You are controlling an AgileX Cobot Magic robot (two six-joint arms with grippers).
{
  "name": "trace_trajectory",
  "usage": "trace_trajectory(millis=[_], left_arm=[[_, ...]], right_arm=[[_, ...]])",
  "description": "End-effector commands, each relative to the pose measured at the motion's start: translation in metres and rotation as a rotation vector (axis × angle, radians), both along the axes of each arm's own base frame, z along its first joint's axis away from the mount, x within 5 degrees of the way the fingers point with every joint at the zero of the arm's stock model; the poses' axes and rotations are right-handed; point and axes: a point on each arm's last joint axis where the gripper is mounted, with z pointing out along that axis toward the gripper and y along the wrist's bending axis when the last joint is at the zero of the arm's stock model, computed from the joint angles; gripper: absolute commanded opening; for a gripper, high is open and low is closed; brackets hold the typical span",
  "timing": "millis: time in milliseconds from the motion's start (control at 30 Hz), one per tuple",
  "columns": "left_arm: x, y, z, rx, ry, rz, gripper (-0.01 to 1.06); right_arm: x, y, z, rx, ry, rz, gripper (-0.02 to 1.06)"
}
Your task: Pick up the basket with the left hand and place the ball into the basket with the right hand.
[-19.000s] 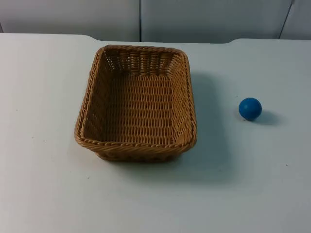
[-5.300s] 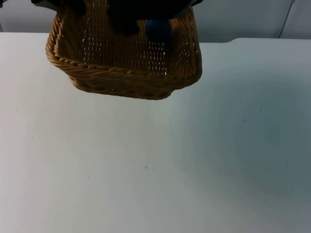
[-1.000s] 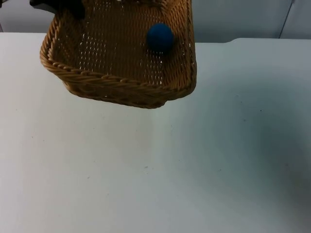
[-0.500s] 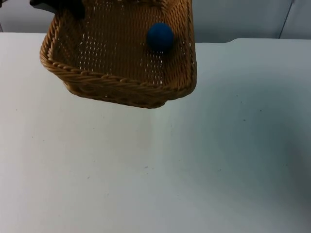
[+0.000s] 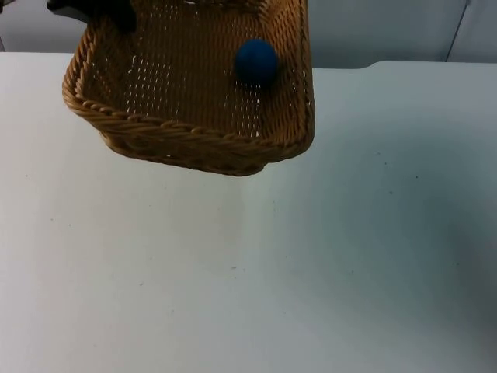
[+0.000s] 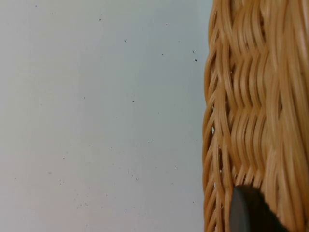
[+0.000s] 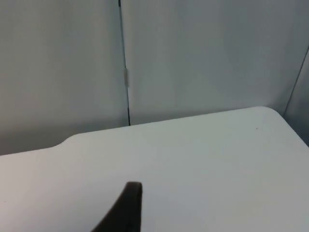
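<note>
Left hand (image 5: pixel 93 9): clamped on the rim of the basket (image 5: pixel 194 132) at its far left corner, so that the basket is held in the air above the surface (image 5: pixel 311 256), tilted, with its near edge raised clear of the white top. In the left wrist view a black fingertip (image 6: pixel 248 212) is pressed against the woven wall of the basket (image 6: pixel 251 106), and the surface (image 6: pixel 96 121) is seen beside that wall, well apart from it. The ball (image 5: pixel 256 61) is seen lying inside the basket, on the woven floor near the right wall; the placing step is therefore judged complete, and the basket is kept aloft only as a carrier for the ball.

Right hand: drawn away from the basket and waiting. Its wrist view looks across the bare surface (image 7: pixel 203 159) toward the grey partition wall (image 7: pixel 193 58), with one fingertip (image 7: pixel 128 208) in the foreground. Whether its fingers are apart or together cannot be told.
</note>
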Motion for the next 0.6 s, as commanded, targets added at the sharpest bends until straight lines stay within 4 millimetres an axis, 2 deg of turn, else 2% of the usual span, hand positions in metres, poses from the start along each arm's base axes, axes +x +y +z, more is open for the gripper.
trace_trajectory(millis=[0, 233, 367, 567], left_arm=[[-0.002, -0.003, 0.008, -0.029, -0.02, 0.009, 0.0], [-0.002, -0.003, 0.008, -0.027, -0.022, 0.006, 0.0], [-0.002, -0.003, 0.008, -0.025, -0.02, 0.001, 0.0], [-0.003, -0.003, 0.008, -0.025, -0.017, 0.0, 0.0]], right_arm=[[0.0, 0.002, 0.0, 0.004, -0.01, 0.021, 1.05], [0.001, 0.004, 0.0, 0.02, -0.026, 0.043, 1.05], [0.001, 0.013, -0.024, -0.029, -0.011, 0.159, 1.05], [0.001, 0.015, -0.027, -0.132, -0.005, 0.217, 1.05]])
